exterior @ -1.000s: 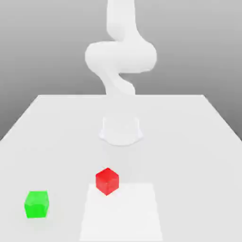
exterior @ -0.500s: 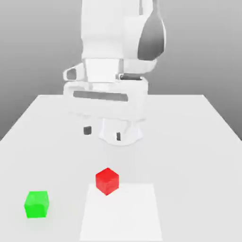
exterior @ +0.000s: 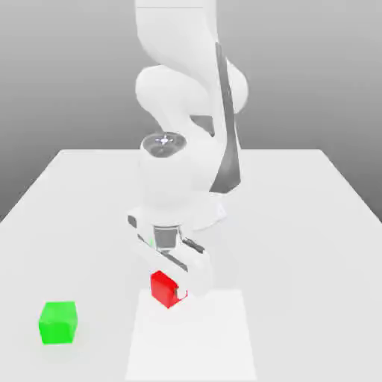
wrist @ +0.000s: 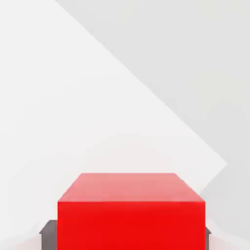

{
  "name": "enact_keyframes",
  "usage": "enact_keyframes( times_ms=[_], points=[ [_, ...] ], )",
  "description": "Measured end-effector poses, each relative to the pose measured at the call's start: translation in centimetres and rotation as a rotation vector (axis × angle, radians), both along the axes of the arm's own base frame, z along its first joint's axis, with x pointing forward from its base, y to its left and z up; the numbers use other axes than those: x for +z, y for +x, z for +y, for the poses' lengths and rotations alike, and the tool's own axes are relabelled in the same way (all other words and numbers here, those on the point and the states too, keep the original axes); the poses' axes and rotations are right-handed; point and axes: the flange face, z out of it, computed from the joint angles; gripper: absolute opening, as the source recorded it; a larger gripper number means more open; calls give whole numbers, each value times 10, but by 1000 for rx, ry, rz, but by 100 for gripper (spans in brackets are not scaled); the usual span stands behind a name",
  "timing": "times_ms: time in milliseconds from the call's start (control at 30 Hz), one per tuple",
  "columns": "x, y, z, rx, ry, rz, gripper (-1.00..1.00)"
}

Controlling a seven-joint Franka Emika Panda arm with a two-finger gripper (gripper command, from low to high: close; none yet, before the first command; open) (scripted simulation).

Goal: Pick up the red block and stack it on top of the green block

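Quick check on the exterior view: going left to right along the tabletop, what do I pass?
Small bright green cube → small bright red cube, with the gripper down at it → bare white table.

Red block (exterior: 163, 288), green block (exterior: 58, 322)

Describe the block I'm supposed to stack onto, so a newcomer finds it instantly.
Start at the white table, then go to its near corner on the exterior view's left. The green block sits there alone, apart from the red block under the arm; it is the only green thing.
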Motion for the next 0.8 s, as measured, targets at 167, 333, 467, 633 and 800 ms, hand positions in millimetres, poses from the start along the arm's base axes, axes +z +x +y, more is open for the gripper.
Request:
enact_keyframes(
  times_ms=[167,333,467,633,800],
  points=[
    [20,3,-1,2,0,-1,-100],
    [57,1,0,2,-2,0,-100],
    [71,25,-40,-219,3,8,-100],
    [86,55,-128,-618,4,11,-100],
    [90,74,-188,-883,1,0,-100]
  ],
)
